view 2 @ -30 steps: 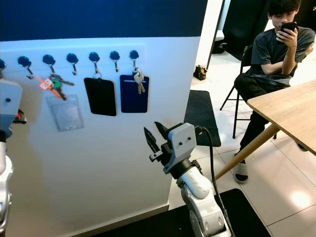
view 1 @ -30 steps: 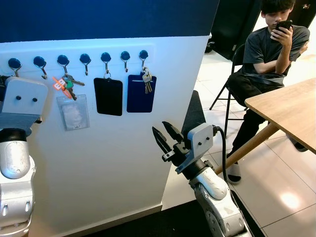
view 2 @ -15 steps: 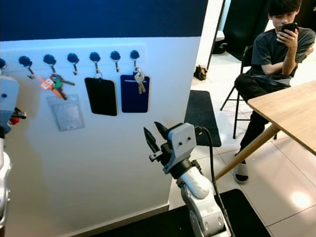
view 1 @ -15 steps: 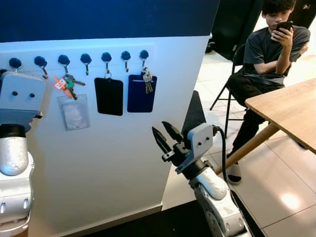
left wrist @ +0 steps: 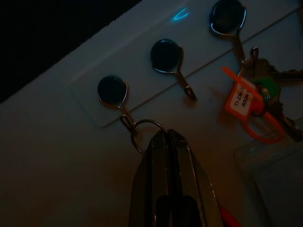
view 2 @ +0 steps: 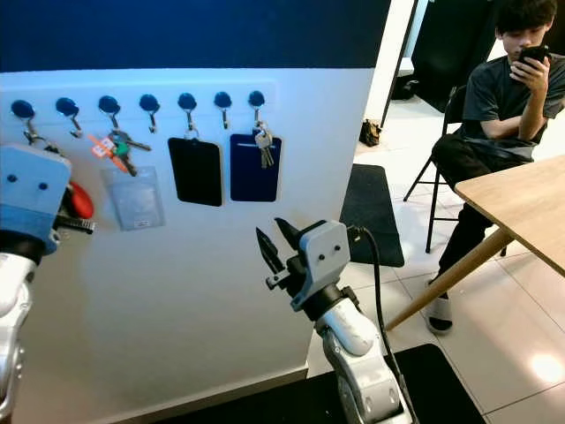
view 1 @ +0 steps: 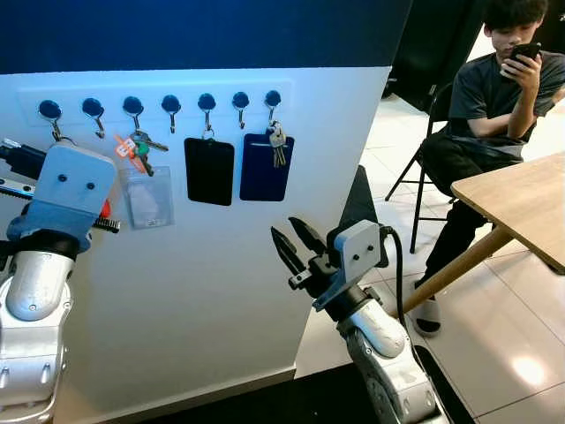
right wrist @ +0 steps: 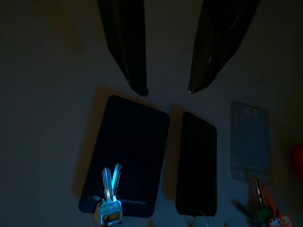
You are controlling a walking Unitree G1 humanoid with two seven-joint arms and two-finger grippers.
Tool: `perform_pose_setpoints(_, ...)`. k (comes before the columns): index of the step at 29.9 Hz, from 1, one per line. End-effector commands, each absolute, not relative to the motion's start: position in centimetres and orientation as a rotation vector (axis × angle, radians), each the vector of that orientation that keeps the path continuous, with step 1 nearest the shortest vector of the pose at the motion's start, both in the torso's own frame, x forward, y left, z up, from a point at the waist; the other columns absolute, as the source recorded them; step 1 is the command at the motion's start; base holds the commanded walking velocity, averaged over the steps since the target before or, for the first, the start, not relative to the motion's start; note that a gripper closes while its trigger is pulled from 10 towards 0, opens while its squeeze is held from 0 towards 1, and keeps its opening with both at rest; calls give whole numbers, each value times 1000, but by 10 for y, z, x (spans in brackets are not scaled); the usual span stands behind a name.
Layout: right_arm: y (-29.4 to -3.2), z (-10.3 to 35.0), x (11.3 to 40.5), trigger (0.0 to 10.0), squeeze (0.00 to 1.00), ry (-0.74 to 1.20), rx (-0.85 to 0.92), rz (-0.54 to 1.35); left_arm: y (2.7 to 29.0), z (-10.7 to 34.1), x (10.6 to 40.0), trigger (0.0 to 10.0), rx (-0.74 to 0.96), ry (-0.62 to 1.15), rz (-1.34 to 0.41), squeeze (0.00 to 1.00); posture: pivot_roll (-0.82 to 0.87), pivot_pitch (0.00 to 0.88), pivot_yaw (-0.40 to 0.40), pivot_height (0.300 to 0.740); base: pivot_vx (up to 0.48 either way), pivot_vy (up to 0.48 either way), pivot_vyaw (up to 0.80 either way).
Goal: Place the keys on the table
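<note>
A key bunch with an orange tag and a green cap (view 1: 134, 148) hangs on the third wall hook, above a clear badge holder. Silver keys (view 1: 278, 146) hang on the rightmost hook, over a blue card holder (view 1: 266, 168). My left gripper (left wrist: 167, 135) is raised at the leftmost hook (left wrist: 113, 92). It is shut, and its tips rest at a key ring (left wrist: 142, 132) with a red fob hanging there. My right gripper (view 1: 296, 243) is open and empty, held below the card holders and short of the wall. The wooden table (view 1: 521, 199) stands at the right.
A row of several blue-capped hooks runs along the white wall panel (view 1: 221, 283). A black card holder (view 1: 209, 170) hangs between the two key bunches. A person (view 1: 494, 97) sits on a folding chair beyond the table, looking at a phone. A dark mat (view 2: 371, 212) lies on the tiled floor.
The whole picture has shifted a little to the right, so the camera has moved. My left wrist has tilted and sits slightly lower beside the hooks. The right arm holds the same pose.
</note>
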State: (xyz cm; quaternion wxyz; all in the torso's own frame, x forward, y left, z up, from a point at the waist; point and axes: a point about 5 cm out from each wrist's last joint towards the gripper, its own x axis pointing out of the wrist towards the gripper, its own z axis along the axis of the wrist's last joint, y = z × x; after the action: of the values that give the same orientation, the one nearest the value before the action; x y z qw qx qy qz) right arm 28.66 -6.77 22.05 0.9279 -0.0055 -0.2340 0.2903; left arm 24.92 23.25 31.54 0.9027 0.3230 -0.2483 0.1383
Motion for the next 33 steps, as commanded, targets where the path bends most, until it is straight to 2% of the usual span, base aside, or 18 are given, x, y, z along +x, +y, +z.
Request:
perform_pose_setpoints(1,-68,217,286,10000,0,-468,-13,593,222,319,245,10000,727,-566,235,0,198,171,-22,740,0,0,0)
perform_pose_setpoints(8,-69,217,286,10000,0,-468,-14,592,216,311,246,10000,690,-543,188,0,200,171,-24,740,0,0,0)
perform_pose_setpoints(13,-68,218,287,10000,0,-469,-14,592,219,311,247,10000,661,-538,217,0,199,170,-25,740,0,0,0)
perform_pose_setpoints(18,-68,218,287,10000,0,-470,-14,591,244,320,245,10000,728,-526,422,0,197,170,-25,740,0,0,0)
perform_pose_setpoints(26,-68,219,287,10000,0,-472,-15,592,263,325,246,10000,725,-497,568,0,195,170,-27,740,0,0,0)
perform_pose_setpoints(33,-69,219,286,10000,0,-473,-15,587,269,332,239,10000,738,-537,623,0,192,171,-24,740,0,0,0)
